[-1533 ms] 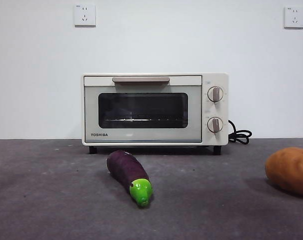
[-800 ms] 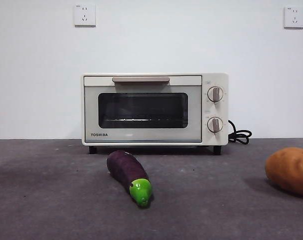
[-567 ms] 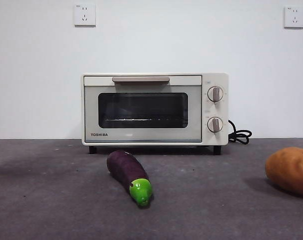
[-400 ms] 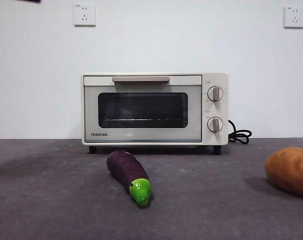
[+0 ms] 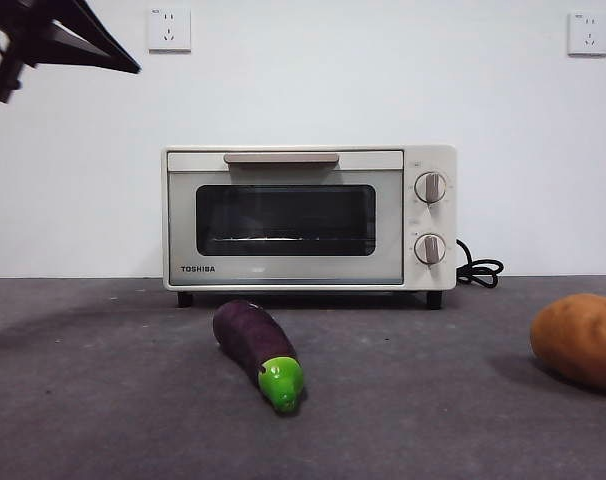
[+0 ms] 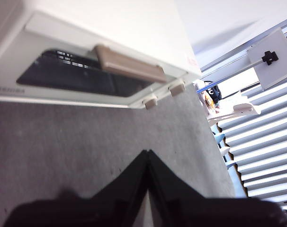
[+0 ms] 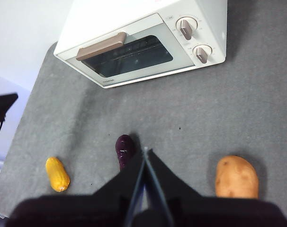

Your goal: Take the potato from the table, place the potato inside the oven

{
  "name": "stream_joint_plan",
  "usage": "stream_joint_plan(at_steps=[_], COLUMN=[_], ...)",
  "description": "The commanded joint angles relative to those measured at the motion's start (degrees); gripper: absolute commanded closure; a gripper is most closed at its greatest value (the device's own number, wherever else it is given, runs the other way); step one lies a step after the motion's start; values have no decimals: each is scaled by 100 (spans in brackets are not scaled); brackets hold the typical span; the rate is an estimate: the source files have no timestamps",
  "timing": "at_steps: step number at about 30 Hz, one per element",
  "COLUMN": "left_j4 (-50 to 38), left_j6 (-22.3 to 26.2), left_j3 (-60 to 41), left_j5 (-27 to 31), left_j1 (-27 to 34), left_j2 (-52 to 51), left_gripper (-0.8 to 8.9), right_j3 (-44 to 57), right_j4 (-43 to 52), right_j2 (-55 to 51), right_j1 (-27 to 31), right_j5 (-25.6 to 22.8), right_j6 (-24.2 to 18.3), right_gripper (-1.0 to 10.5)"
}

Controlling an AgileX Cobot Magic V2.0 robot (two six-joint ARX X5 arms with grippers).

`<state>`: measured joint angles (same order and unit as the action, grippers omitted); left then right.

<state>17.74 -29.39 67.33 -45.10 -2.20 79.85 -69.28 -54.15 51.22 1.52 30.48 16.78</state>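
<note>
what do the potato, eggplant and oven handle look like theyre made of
Potato: matte, slightly rough orange-brown skin; real or a foam or plastic replica, I cannot tell. Eggplant: probably a plastic toy, given its smooth purple body and bright, uniform green cap. Oven handle: beige bar with a satin look, likely plastic or painted metal.

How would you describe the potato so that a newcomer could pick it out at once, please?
Start at the cream oven against the wall. On the table in front, look toward its knob side: the potato lies there alone. It is a rounded orange-brown lump, unlike the long purple eggplant before the door.
</note>
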Motion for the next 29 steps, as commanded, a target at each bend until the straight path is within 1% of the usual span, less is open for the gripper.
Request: stream_joint_plan(at_steps=[1,5,14,17,21,23,25,29], left_j4=[66,109,256,555,1104,1204,1215,1224], left_j6=[149,149,212,466,968,1174,1263,1410], left_j3=[378,901,2124,2573,3152,3329,3449,3543], left_j5=[17,48,378,597,1121,1425,1637,1864], left_j1=[-57,-170,-535,-688,-920,-1034,-1154,-1353], left_j2=[376,828,1825,2162,2559,2682,2778,2931], left_gripper=[819,819,819,819,819,819,819,819], right_j3=[-24,-24,-24,-24,-24,-24,-24,-24], right_j4=[-11,-2,-162,-170,-168,-168,-166,-160], right_j2=[42,68,74,74,74,74,74,77], right_j1=[0,0,0,0,0,0,0,0], right_j5=[17,17,17,17,17,17,15,7], right_j6=[-94,-94,-92,-92,-92,-92,-94,-96], right_gripper=[946,946,946,946,946,946,946,946])
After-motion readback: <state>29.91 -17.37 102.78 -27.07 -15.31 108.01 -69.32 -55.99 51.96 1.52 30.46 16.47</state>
